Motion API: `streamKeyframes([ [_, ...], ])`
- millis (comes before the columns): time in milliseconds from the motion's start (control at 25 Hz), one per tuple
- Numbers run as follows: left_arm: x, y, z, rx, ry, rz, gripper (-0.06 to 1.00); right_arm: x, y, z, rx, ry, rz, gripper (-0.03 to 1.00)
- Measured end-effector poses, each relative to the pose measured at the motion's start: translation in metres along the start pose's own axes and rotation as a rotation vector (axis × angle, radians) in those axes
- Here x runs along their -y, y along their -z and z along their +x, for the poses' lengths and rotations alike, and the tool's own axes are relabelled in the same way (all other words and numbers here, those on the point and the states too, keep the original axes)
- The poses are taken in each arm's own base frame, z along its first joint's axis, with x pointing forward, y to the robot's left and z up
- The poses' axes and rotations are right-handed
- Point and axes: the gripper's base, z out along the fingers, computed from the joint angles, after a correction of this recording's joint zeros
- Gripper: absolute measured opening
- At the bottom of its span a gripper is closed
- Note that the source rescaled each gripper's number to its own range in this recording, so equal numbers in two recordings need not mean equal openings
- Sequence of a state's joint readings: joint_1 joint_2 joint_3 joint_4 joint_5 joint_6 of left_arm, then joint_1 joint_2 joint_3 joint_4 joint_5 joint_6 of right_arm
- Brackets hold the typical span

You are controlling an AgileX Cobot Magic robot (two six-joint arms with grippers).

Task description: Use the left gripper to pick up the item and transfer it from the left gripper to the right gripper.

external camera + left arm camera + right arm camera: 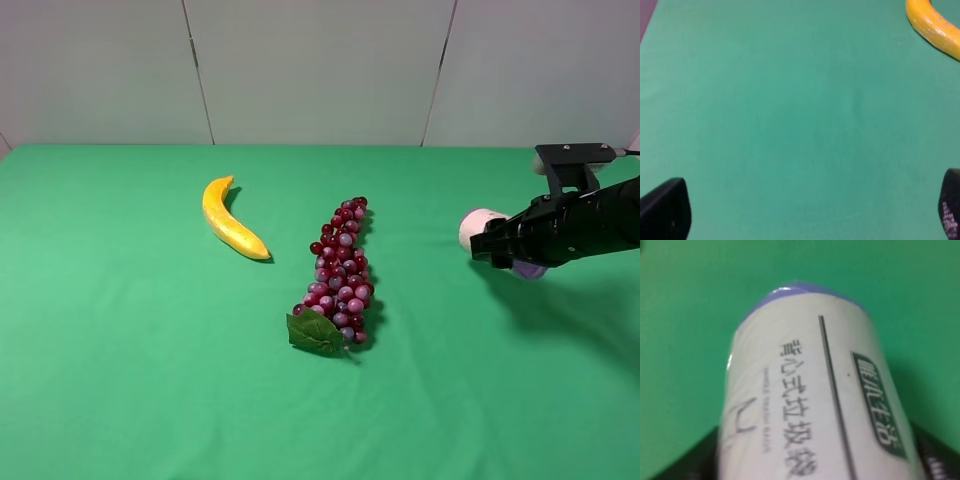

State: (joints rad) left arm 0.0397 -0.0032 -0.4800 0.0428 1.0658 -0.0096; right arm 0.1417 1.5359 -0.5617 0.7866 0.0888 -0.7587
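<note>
The item [474, 226] is a roll with a white-cream label and purple ends, held above the green table at the right. My right gripper [492, 246] is shut on it. In the right wrist view the item [815, 400] fills the picture, its label showing dark print and a purple end beyond, with the dark fingers [687, 462] at its sides. My left gripper [807, 210] is open and empty, its two black fingertips wide apart over bare green cloth. The left arm does not show in the exterior high view.
A yellow banana [232, 220] lies left of the table's middle and also shows in the left wrist view [932, 25]. A bunch of red grapes [341, 272] with a green leaf [314, 333] lies in the middle. A grey wall stands behind the table.
</note>
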Motion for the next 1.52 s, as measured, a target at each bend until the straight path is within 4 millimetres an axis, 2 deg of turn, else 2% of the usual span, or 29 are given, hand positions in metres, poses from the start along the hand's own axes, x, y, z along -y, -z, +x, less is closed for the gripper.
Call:
streamKeyframes([
  [40, 0.0, 0.0, 0.0, 0.0, 0.0, 0.0, 1.0, 0.0, 0.0, 0.0, 0.002, 0.0, 0.002, 0.57],
  [80, 0.0, 0.0, 0.0, 0.0, 0.0, 0.0, 1.0, 0.0, 0.0, 0.0, 0.004, 0.0, 0.003, 0.74],
  [160, 0.0, 0.0, 0.0, 0.0, 0.0, 0.0, 1.0, 0.0, 0.0, 0.0, 0.005, 0.0, 0.005, 0.91],
  [240, 0.0, 0.0, 0.0, 0.0, 0.0, 0.0, 1.0, 0.0, 0.0, 0.0, 0.005, 0.0, 0.005, 0.96],
  [400, 0.0, 0.0, 0.0, 0.0, 0.0, 0.0, 1.0, 0.001, 0.0, -0.001, 0.008, 0.0, 0.007, 1.0],
  [800, 0.0, 0.0, 0.0, 0.0, 0.0, 0.0, 1.0, 0.001, 0.001, -0.002, 0.016, 0.01, 0.012, 1.0],
  [920, 0.0, 0.0, 0.0, 0.0, 0.0, 0.001, 1.0, 0.0, 0.008, -0.004, 0.036, 0.024, 0.004, 1.0],
  [1040, 0.0, 0.0, 0.0, 0.0, 0.0, 0.001, 1.0, -0.003, 0.023, -0.009, 0.077, 0.027, -0.021, 1.0],
  [1280, 0.0, 0.0, 0.0, 0.0, 0.0, 0.001, 1.0, -0.012, 0.072, -0.019, 0.215, -0.003, -0.083, 1.0],
  [1520, 0.0, 0.0, 0.0, 0.0, 0.0, 0.001, 1.0, -0.02, 0.118, -0.015, 0.292, 0.037, -0.141, 1.0],
])
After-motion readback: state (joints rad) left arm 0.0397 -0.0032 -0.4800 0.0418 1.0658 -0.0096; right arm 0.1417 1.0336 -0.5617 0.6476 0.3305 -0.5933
